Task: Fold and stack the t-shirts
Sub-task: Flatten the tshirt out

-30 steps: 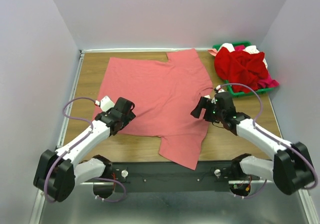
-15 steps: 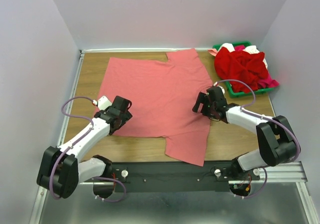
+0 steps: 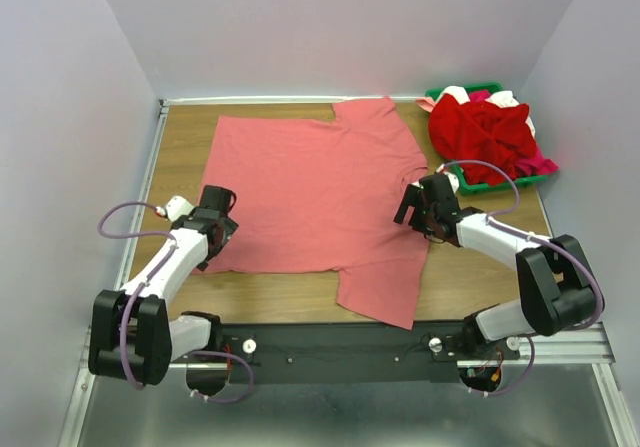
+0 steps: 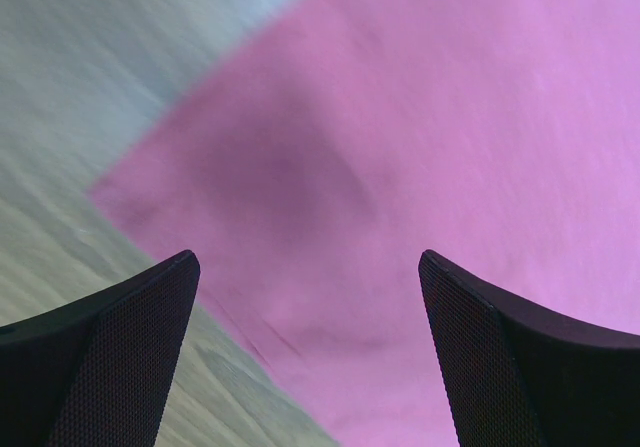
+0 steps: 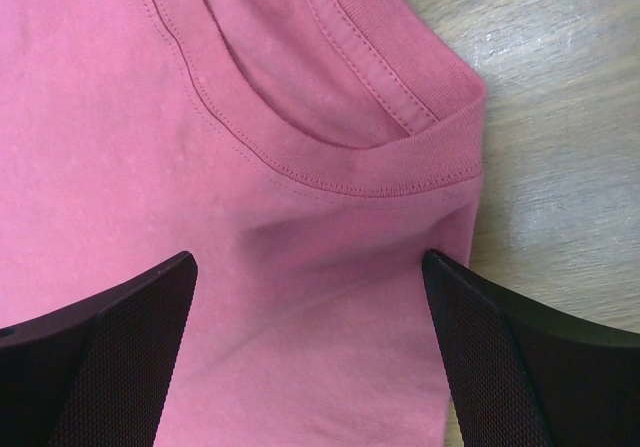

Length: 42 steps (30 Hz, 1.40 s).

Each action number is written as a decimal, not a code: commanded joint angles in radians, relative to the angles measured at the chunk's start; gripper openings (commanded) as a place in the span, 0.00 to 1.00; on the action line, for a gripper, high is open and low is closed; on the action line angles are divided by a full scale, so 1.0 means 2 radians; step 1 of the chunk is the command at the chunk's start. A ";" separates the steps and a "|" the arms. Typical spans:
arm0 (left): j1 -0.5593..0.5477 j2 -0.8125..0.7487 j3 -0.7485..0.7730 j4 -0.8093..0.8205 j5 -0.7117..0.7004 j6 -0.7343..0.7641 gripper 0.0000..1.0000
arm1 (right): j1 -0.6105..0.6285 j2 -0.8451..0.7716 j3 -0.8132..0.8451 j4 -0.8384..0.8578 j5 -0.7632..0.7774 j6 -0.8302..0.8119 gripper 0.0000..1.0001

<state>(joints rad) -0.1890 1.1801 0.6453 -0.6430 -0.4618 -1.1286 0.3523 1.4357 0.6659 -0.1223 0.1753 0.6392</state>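
The salmon-pink t-shirt [image 3: 310,192] lies flat and smooth on the counter [image 3: 185,147], its long axis running left to right, with the collar [image 5: 400,167] to the right and the hem to the left. At far right, a green tray [image 3: 505,181] holds a crumpled heap of tees [image 3: 485,132] in red, white and magenta. The left end effector [image 4: 305,262] hangs spread over the near-left hem corner, and the right end effector [image 5: 308,259] hangs spread over the collar.

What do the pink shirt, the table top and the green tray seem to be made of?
Pink shirt: soft matte knit, probably cotton; ribbed collar and rows of stitching show. Table top: pale wood or wood-look laminate, dull finish; streaky grain shows. Green tray: likely plastic, judging by its uniform bright colour; too small to be sure.
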 commanded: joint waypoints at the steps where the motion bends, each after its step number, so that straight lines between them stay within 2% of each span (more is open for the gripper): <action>1: 0.060 -0.010 0.017 -0.050 -0.066 -0.048 0.98 | -0.003 -0.008 -0.008 -0.019 0.016 0.003 1.00; 5: 0.104 -0.019 0.024 -0.044 -0.019 -0.006 0.98 | -0.003 -0.009 -0.008 -0.018 0.008 0.003 1.00; 8: 0.107 -0.017 0.027 -0.050 -0.010 0.001 0.99 | -0.003 -0.007 -0.006 -0.019 0.010 0.001 1.00; 15: 0.110 0.072 0.050 -0.081 -0.024 -0.008 0.97 | -0.003 -0.013 -0.004 -0.018 -0.003 -0.004 1.00; 17: 0.109 0.086 0.055 -0.088 -0.021 0.001 0.89 | -0.004 -0.015 -0.005 -0.019 -0.003 -0.007 1.00; 18: 0.110 0.091 0.058 -0.088 -0.019 0.005 0.76 | -0.006 -0.018 -0.005 -0.019 -0.004 -0.006 1.00; 19: 0.109 0.097 0.059 -0.088 -0.020 0.006 0.70 | -0.006 -0.019 -0.005 -0.019 -0.005 -0.007 1.00; 20: 0.110 0.102 0.059 -0.086 -0.021 0.010 0.67 | -0.007 -0.020 -0.006 -0.019 -0.006 -0.009 1.00; 31: 0.101 0.235 0.097 -0.092 -0.039 0.037 0.59 | -0.018 -0.053 -0.019 -0.019 -0.012 -0.011 1.00; 35: 0.100 0.246 0.092 -0.061 -0.027 0.049 0.53 | -0.019 -0.070 -0.025 -0.022 -0.006 -0.011 1.00; 38: 0.099 0.241 0.050 0.011 0.013 0.072 0.36 | -0.020 -0.077 -0.028 -0.024 -0.003 -0.009 1.00; 39: 0.096 0.242 0.052 0.004 0.005 0.053 0.19 | -0.020 -0.081 -0.028 -0.025 -0.003 -0.008 1.00; 40: 0.095 0.244 0.052 0.000 -0.001 0.043 0.16 | -0.020 -0.084 -0.028 -0.026 -0.003 -0.008 1.00; 42: 0.096 0.242 0.052 -0.002 -0.007 0.034 0.16 | -0.020 -0.087 -0.029 -0.029 -0.001 -0.008 1.00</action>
<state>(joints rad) -0.0048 1.5879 0.8383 -0.7395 -0.5213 -1.0122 0.3187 1.2873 0.6270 -0.1547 0.1638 0.6273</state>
